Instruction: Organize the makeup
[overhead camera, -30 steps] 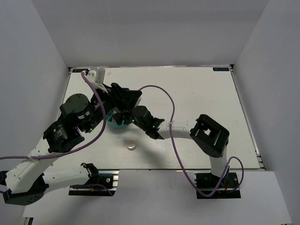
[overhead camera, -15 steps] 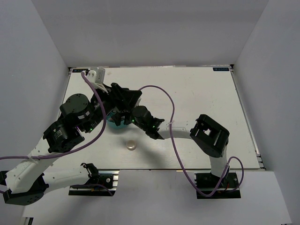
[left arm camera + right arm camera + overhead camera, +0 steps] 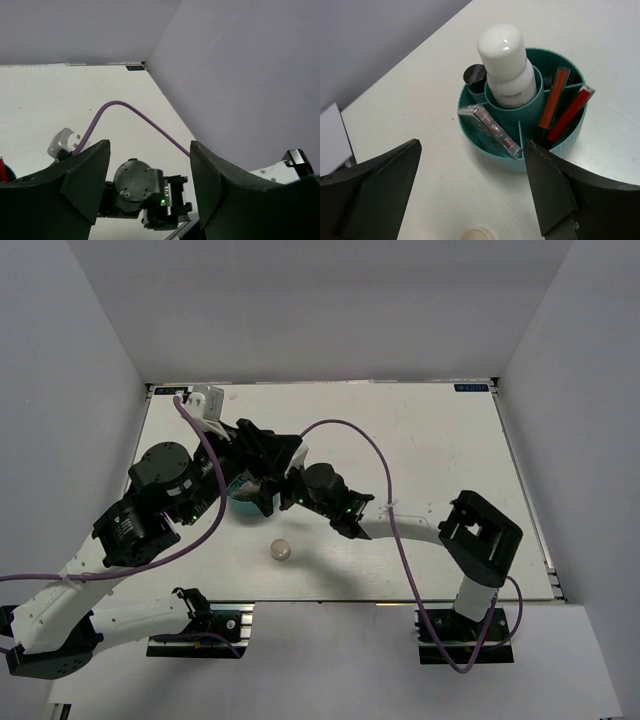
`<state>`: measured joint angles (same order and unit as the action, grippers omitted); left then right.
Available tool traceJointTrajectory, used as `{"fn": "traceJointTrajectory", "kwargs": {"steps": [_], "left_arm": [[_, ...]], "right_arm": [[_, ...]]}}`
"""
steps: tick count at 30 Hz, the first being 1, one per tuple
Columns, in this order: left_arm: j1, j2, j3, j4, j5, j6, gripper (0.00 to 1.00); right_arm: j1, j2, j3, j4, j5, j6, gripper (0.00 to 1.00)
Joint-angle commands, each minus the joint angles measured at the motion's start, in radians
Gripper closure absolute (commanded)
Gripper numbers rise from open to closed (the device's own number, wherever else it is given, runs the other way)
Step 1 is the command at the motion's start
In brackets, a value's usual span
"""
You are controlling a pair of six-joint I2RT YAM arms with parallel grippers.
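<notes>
Right gripper (image 3: 472, 145), fingers apart and empty, is withdrawing from the filled teal tub (image 3: 566, 149) toward the right edge; left gripper (image 3: 149, 150) likewise apart. Cream compact (image 3: 281, 550), by the near edge, is awaiting pickup.

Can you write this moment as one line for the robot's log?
left claw open, empty | right claw open near teal tub | bottle, red sticks, palette in tub | round compact out on table

One tub (image 3: 568, 145), bottle (image 3: 505, 65), palette (image 3: 492, 131), black tube (image 3: 474, 75) and compact (image 3: 280, 550); two red sticks (image 3: 554, 99).
</notes>
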<state>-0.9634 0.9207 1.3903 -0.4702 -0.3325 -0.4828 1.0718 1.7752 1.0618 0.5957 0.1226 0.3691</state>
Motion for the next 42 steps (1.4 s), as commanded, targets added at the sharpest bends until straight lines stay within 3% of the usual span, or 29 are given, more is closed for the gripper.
{"fn": "traceJointTrajectory", "kwargs": {"steps": [1,5,8,15,16,21,23,42], "left_arm": [[0.005,-0.029,-0.020,-0.010,-0.014,-0.019,0.25],[0.005,-0.048,-0.053,-0.013,-0.019,-0.040,0.25],[0.005,-0.071,-0.085,-0.015,-0.023,-0.056,0.25],[0.005,-0.138,-0.151,-0.008,-0.045,-0.085,0.25],[0.005,-0.143,-0.154,-0.007,-0.048,-0.083,0.25],[0.005,-0.151,-0.160,-0.001,-0.060,-0.077,0.25],[0.005,-0.152,-0.165,0.004,-0.065,-0.076,0.25],[0.005,-0.149,-0.183,0.028,-0.102,-0.053,0.24]], "right_arm": [[-0.024,-0.091,-0.019,0.014,-0.098,-0.212,0.11],[-0.085,-0.122,-0.029,-0.065,-0.375,-0.404,0.12],[-0.145,-0.129,-0.052,-0.109,-0.553,-0.574,0.23],[-0.228,-0.100,-0.010,-0.264,-0.730,-0.925,0.73],[-0.237,-0.080,0.024,-0.296,-0.744,-0.947,0.73],[-0.256,-0.010,0.107,-0.333,-0.782,-1.051,0.51],[-0.257,0.015,0.162,-0.376,-0.798,-1.070,0.47],[-0.245,0.151,0.362,-0.497,-0.894,-1.007,0.53]]}}
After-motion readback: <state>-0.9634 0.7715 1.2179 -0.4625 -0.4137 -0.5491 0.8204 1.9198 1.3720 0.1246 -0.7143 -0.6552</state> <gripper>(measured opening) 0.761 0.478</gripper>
